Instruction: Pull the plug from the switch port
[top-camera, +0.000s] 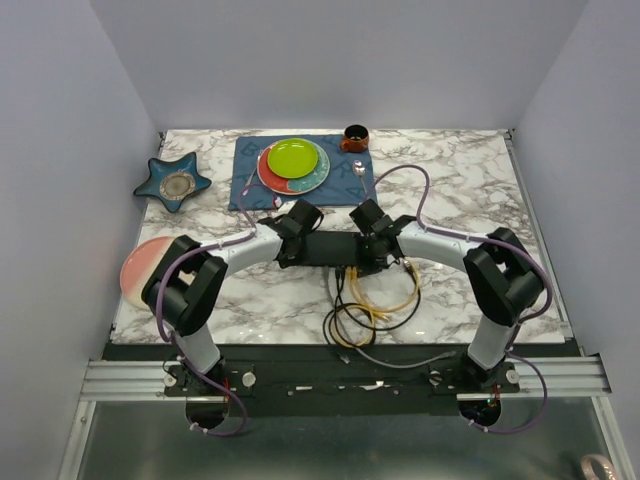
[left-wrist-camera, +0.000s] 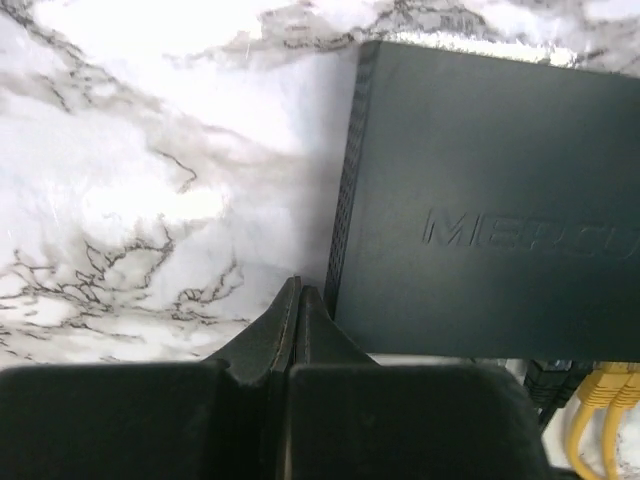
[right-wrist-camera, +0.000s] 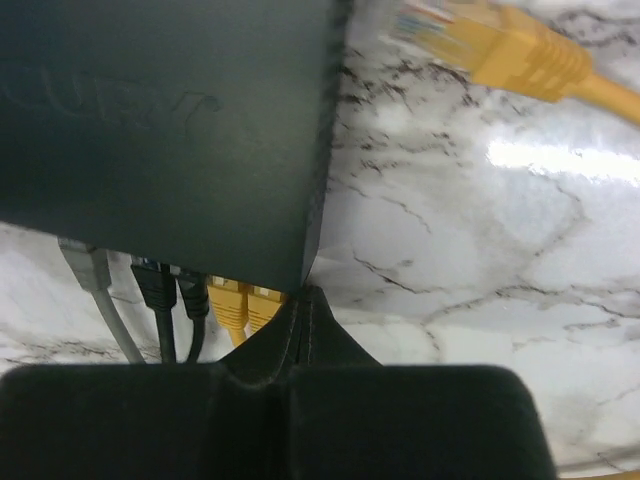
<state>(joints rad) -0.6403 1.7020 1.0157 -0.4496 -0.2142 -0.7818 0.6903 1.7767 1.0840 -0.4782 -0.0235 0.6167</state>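
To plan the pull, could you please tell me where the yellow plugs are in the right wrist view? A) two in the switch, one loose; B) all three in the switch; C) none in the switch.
A: two yellow plugs sit side by side in the switch, and a third yellow plug lies apart from it.

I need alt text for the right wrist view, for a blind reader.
The right hand, shut and empty, points at the near corner of the black switch, where grey, black and yellow plugs sit in its ports. A loose yellow plug is seen at the upper right over the marble table.
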